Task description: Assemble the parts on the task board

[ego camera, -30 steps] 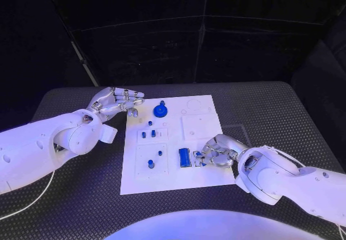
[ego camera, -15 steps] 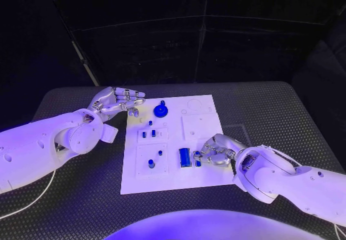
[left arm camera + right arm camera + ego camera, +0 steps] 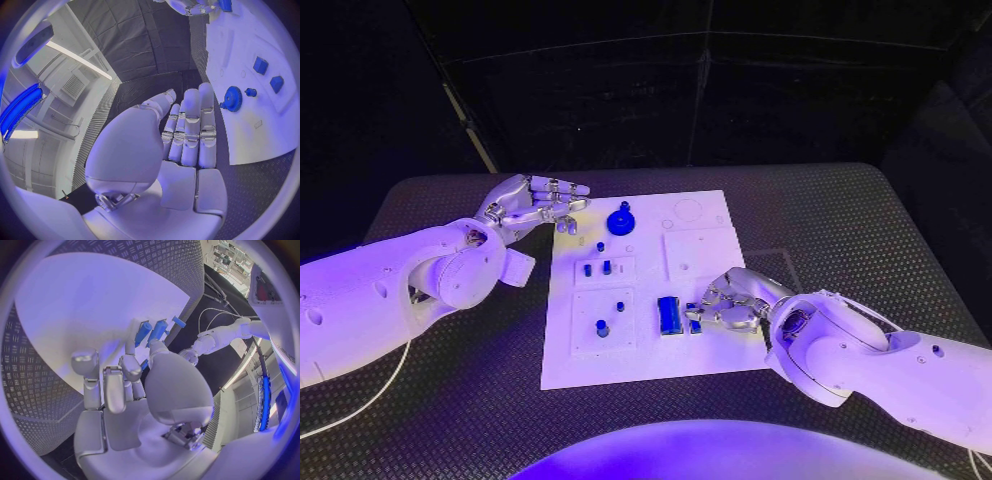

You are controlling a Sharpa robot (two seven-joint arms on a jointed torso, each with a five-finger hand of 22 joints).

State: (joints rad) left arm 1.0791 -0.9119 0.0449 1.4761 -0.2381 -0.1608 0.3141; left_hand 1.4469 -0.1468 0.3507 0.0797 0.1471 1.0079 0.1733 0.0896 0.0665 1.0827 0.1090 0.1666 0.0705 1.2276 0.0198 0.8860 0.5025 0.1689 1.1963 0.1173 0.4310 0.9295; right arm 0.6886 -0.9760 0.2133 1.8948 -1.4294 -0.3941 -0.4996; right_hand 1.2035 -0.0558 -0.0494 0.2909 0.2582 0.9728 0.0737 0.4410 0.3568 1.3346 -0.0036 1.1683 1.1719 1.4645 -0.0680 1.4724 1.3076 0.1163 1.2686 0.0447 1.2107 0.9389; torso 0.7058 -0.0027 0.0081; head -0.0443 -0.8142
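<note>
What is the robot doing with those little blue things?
It is putting small blue parts together on the white task board. The right hand is at the board's near right side, fingers on a small blue block beside a long blue bar. The left hand rests by the board's far left corner, holding nothing. A blue gear and a few small blue pegs sit on the board.
</note>
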